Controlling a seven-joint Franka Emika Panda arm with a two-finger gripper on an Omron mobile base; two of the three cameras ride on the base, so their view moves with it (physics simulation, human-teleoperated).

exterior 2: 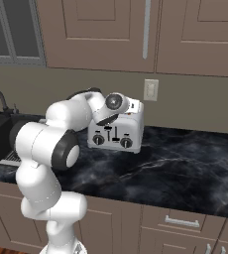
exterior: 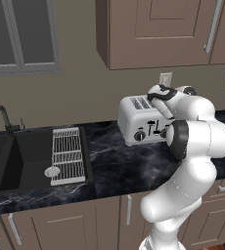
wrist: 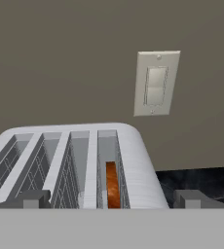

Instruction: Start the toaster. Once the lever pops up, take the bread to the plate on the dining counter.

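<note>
1. The toaster (exterior: 143,120) is seen standing on the black marble counter (exterior: 109,166) against the wall, with the bread (wrist: 112,186) sunk deep in the rightmost slot as shown in the hand view — only a brown strip of it is visible between the wire guides.
2. The gripper (wrist: 111,198) is held above the near edge of the toaster, its jaws spread wide and nothing grasped; the two finger tips (wrist: 33,198) are seen well apart, one at each side of the slots.
3. Progress is judged as early — the toaster looks to have been started, since one lever sits lower than the other. The bread is not yet taken out, and the carry to the plate is left.
4. The plate and the dining counter are not to be located from this position, so a drive of the base is probably needed later.
5. A light switch (wrist: 156,83) is seen behind the toaster, upper cabinets (exterior 2: 136,32) above it, and a sink (exterior: 24,158) with a wire rack (exterior: 67,155) well to the left.
6. Access to the slots is narrowed by the wire guides around the bread.
</note>
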